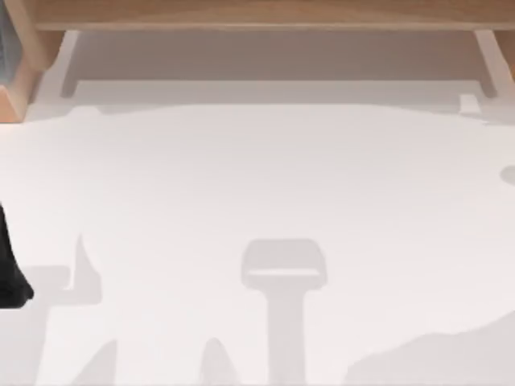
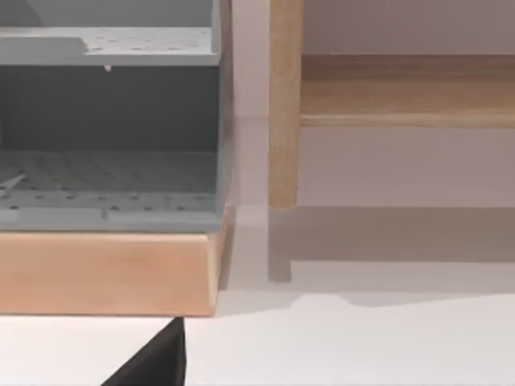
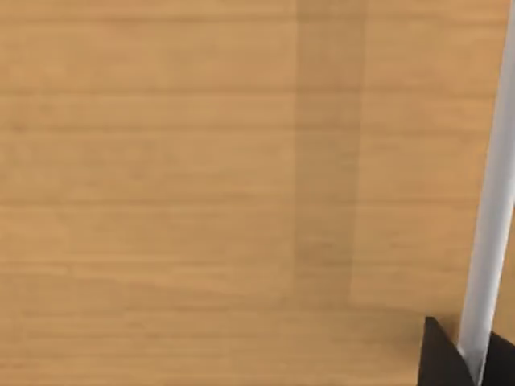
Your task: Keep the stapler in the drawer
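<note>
White tabletop [image 1: 257,177] with soft pale-grey shadow patches, lower half of the top view. Light tan wooden frame [image 1: 265,14] along the upper edge, its posts paler. Black arm part [image 1: 10,273] at the left edge. Left wrist view: grey perforated shelf [image 2: 109,173], dotted with small holes, above a light wood front panel [image 2: 105,273]. Right wrist view: tan wood grain surface [image 3: 201,193] with faint horizontal streaks; white bar [image 3: 491,233] at right
</note>
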Motion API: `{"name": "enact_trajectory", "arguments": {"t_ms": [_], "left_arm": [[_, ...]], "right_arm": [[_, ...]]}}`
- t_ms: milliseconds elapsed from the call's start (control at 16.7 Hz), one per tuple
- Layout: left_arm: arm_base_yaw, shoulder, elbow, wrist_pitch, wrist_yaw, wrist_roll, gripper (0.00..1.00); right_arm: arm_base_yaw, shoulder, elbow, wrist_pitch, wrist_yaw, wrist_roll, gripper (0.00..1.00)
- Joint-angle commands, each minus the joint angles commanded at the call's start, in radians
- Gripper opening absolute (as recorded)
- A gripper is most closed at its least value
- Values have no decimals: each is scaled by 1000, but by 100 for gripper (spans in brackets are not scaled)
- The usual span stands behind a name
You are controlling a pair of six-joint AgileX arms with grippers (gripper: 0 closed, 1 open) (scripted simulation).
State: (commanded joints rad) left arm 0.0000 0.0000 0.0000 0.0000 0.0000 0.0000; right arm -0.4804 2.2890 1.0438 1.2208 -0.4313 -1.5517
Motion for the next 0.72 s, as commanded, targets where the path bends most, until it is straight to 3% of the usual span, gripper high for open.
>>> {"name": "enact_trajectory", "arguments": {"t_ms": [300,600,720], "left_arm": [[0,0,0,0,0,0,100],[0,0,0,0,0,0,100],[0,0,0,0,0,0,100]], "right_arm": [[34,67,190,-88,35,0,0],[44,84,212,-108,45,1,0],[44,84,212,-108,45,1,15]]}}
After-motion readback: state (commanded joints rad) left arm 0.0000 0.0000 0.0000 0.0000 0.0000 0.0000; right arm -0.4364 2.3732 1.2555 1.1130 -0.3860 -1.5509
